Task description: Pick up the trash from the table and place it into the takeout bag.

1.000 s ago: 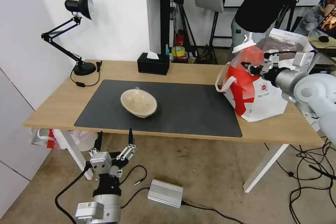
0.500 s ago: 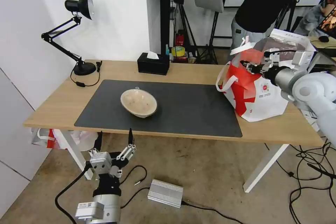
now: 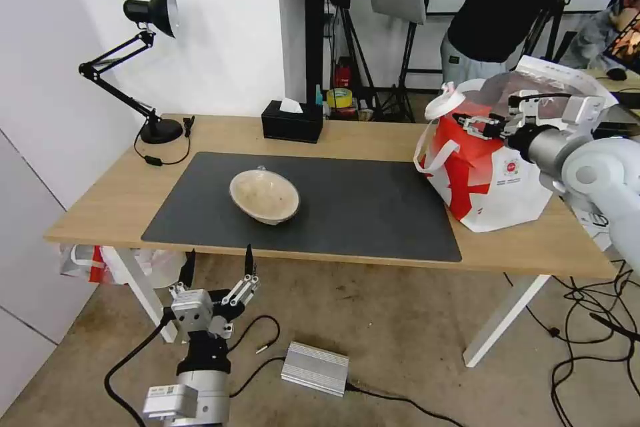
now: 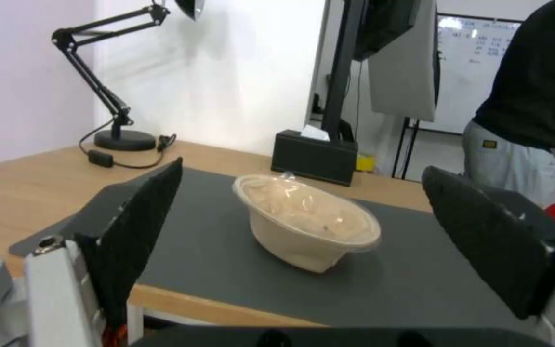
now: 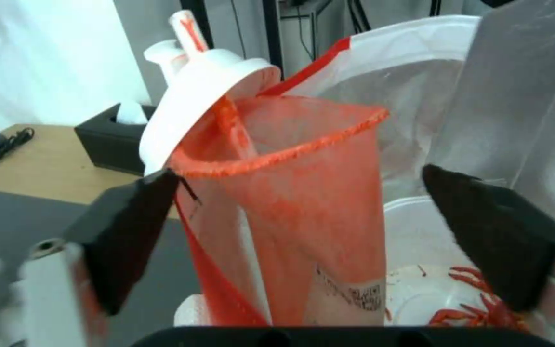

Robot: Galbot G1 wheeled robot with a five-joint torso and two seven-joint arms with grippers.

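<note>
Right tool (image 3: 481,125) at the mouth of the takeout bag (image 3: 493,180) near the tabletop's (image 3: 373,137) right end; jaws spread, flanking the red translucent cup (image 5: 290,212) without touching it; cup leans inside the bag, its white lid (image 5: 200,101) popped half off, straw poking up.

White round bowl (image 5: 431,289) with crayfish scraps lies in the bag under the cup.

Beige soiled bowl (image 3: 265,195) sits tilted on the dark grey mat (image 3: 360,213), left of centre; not yet bagged.

Left tool (image 3: 217,280) parked below the tabletop's front edge, jaws wide apart.

Risks, as judged: cup could topple against the loose lid and spill residue; the retreating tool could snag the white strap handle (image 3: 437,155) and drag the bag towards the edge.
</note>
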